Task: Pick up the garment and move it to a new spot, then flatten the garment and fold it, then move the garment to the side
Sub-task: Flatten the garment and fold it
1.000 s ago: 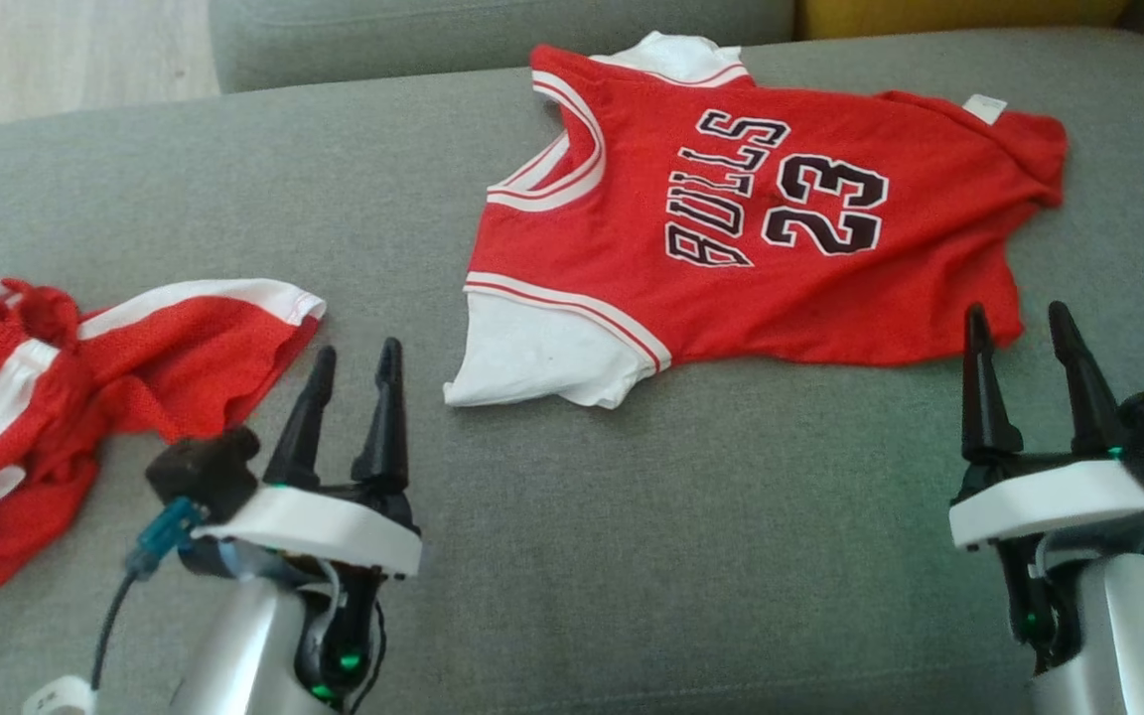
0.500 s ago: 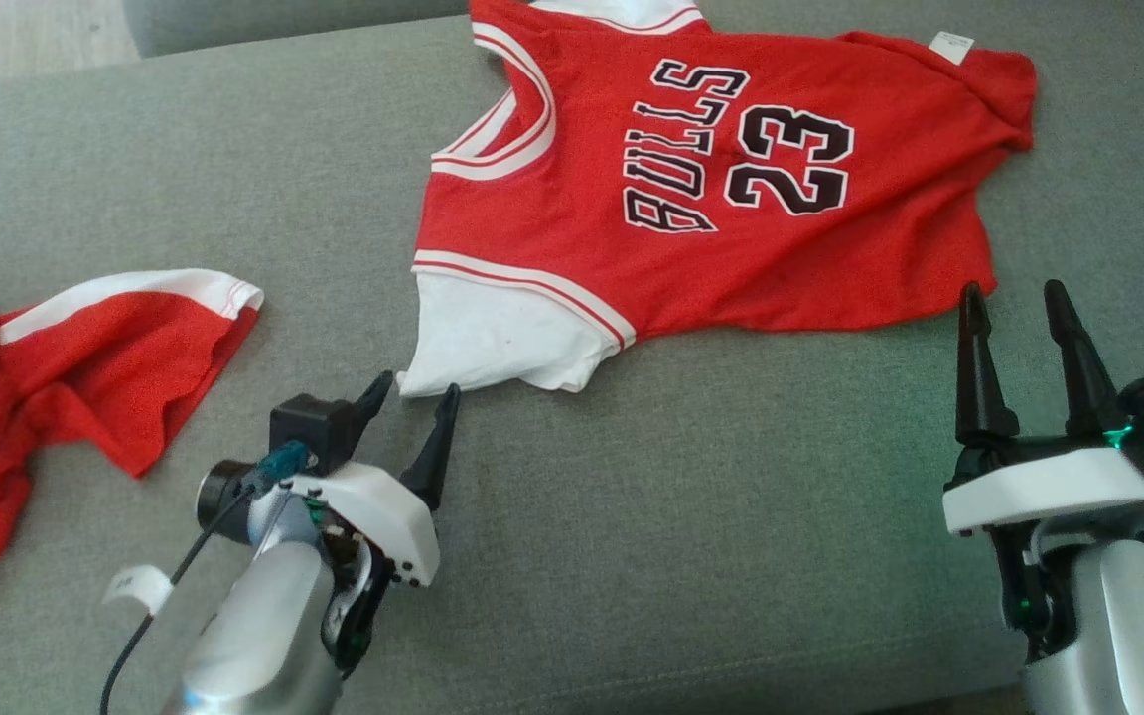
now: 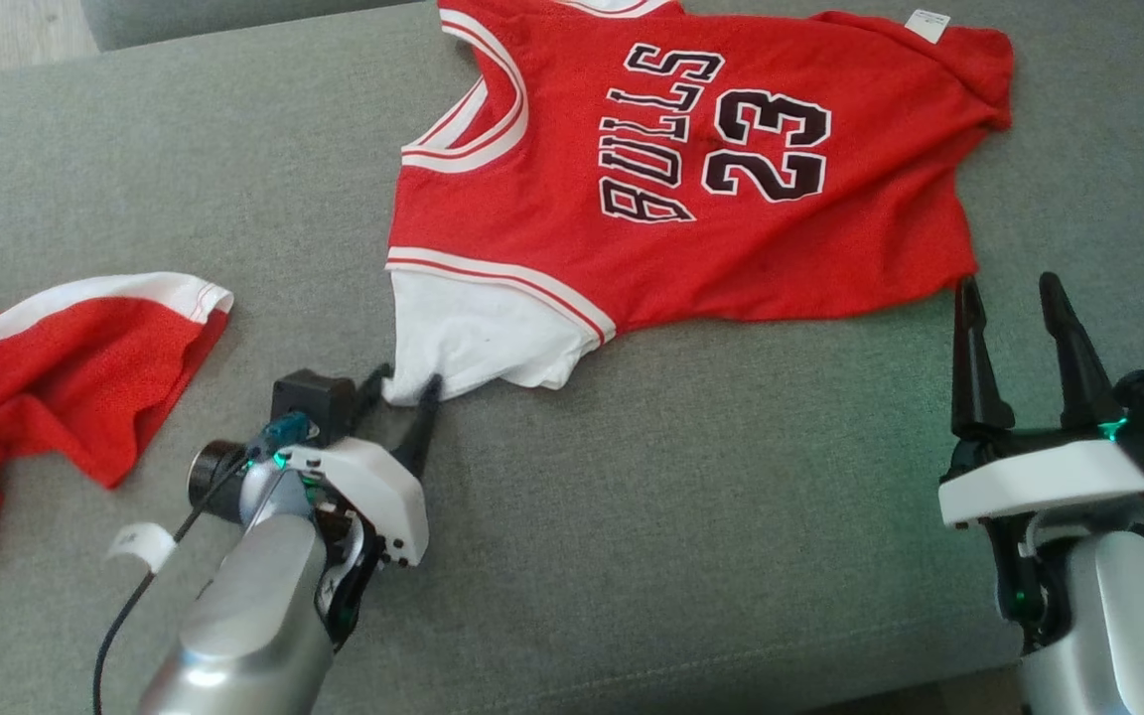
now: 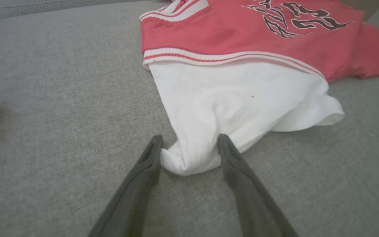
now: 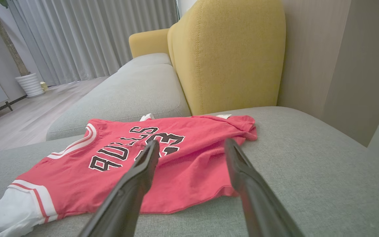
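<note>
The garment [image 3: 691, 238], a red jersey with "BULLS 23" lettering and a white sleeve piece [image 3: 473, 338], lies flat on the grey sofa seat [image 3: 681, 497]. My left gripper [image 3: 405, 379] is low on the seat and open, its two fingertips either side of the white sleeve's near corner [image 4: 189, 161]. In the left wrist view the left gripper [image 4: 189, 141] has that bunched corner between its fingers. My right gripper [image 3: 1009, 293] stands open just short of the garment's hem at the right. From the right wrist the garment [image 5: 183, 171] spreads out beyond the right gripper [image 5: 189, 144].
Red shorts with white bands [image 3: 66, 367] lie crumpled at the seat's left. A yellow cushion [image 5: 225, 56] rises behind the garment, and another grey seat [image 5: 127, 92] extends beyond it. Wood floor [image 5: 28, 108] lies past the sofa. The seat's front edge runs just below my arms.
My left gripper has swung forward and right, tipped down, and reached the white sleeve corner, which now sits between its fingers. The head camera has shifted. The right gripper has held still.
</note>
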Robot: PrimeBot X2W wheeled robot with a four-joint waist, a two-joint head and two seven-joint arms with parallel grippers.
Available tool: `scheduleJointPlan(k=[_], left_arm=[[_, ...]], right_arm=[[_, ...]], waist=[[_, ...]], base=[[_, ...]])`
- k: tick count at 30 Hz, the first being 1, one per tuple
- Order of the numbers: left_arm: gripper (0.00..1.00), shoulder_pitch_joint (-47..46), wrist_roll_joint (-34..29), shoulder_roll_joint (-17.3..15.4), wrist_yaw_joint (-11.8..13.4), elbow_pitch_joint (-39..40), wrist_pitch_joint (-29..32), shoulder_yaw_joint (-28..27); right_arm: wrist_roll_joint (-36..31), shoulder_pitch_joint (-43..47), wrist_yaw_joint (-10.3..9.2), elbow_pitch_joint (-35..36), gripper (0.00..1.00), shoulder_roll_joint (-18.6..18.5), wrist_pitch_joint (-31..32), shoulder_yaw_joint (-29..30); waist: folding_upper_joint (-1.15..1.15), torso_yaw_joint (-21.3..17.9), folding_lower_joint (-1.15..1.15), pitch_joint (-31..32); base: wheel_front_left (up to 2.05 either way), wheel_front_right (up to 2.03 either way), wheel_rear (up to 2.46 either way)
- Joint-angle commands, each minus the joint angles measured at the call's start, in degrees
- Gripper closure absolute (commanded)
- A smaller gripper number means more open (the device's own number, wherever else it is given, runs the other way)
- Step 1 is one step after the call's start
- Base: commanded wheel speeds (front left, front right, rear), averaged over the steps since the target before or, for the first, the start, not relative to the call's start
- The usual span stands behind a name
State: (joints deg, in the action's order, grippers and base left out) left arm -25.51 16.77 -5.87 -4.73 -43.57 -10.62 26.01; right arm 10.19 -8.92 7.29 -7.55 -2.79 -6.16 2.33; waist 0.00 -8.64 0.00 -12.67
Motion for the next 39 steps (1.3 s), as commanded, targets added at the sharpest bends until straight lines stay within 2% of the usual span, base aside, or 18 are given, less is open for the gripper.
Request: scheduleJointPlan(k=[1, 8, 11, 19, 39], left_arm=[[1.0, -2.18, 0.59, -1.04, -0.54, 0.4, -0.07, -1.17], [1.0, -3.0, 4.37, -0.39, 0.29, 2.88, -3.55, -5.53], [1.0, -2.7, 5.62, -0.38, 1.42, 7.33, -4.29, -9.07], [1.0, 1.06, 4.91, 0.44, 2.37, 18.72, -4.36, -16.13], [1.0, 2.67, 2.27, 2.7, 0.14, 20.28, -4.38, -17.69]], right_arm=[[0.46, -1.77, 0.2, 1.53, 0.0, -0.1, -0.91, -1.21], [-0.25, -1.67, 0.2, 0.03, 0.0, -0.1, 0.62, -0.17], [-0.33, -2.07, 0.2, -1.39, 0.0, -0.1, 2.0, 1.18], [0.1, -3.64, 0.2, -5.66, 0.0, -0.1, 4.35, 1.51], [4.03, -14.34, 0.2, -25.36, 0.0, -0.09, 5.27, 4.93]], waist=[[0.0, -0.06, 0.0, 0.08], [0.0, 0.62, 0.0, 0.46], [0.0, 1.66, 0.0, 0.51], [0.0, 3.55, 0.0, -0.07], [0.0, 6.14, 0.0, -2.52]], base=[[0.0, 0.0, 0.0], [0.0, 0.0, 0.0], [0.0, 0.0, 0.0], [0.0, 0.0, 0.0], [0.0, 0.0, 0.0]])
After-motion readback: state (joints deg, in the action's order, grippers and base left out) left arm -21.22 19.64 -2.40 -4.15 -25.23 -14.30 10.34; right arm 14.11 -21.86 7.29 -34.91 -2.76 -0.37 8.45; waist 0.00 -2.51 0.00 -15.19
